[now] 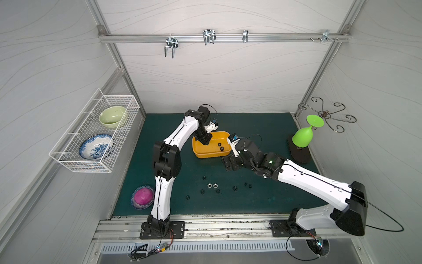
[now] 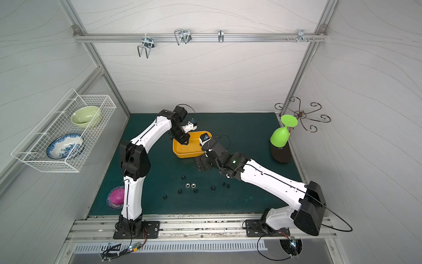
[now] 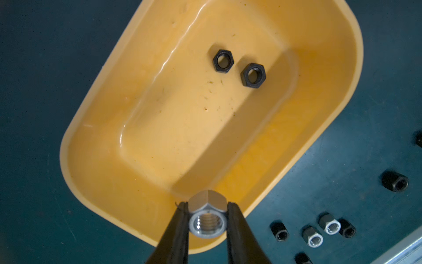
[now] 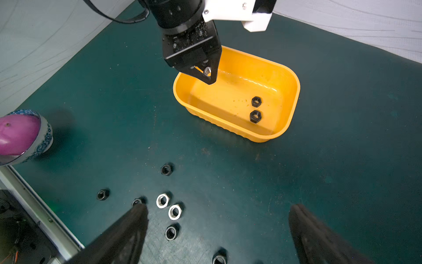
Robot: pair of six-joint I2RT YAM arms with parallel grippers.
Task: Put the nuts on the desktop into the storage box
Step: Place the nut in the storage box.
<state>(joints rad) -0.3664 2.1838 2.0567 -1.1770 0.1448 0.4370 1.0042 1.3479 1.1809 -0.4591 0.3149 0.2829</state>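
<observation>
Storage box (image 3: 96, 173) of glossy yellow-orange plastic, rectangular with rounded corners, sat on the dark teal matte worktop (image 4: 342, 182); two black hexagonal nuts (image 3: 223, 61) lay flat on its floor, just beside each other; the left claw (image 3: 206, 205) hung over one end of the box, pinched nearly closed on a shiny silver nut (image 3: 207, 225) whose threaded bore showed; the right claw (image 4: 218, 206), near the box, was spread wide with nothing in it; toward the front of the worktop two silver nuts (image 4: 163, 200) lay side by side among several black nuts (image 1: 234, 188); a white wire basket (image 1: 80, 163) on the side wall held a pale green bowl (image 1: 113, 116) and a blue-and-white dish (image 1: 96, 146); a blue-patterned bowl (image 4: 43, 146) on the worktop held a round magenta thing (image 4: 16, 134).
</observation>
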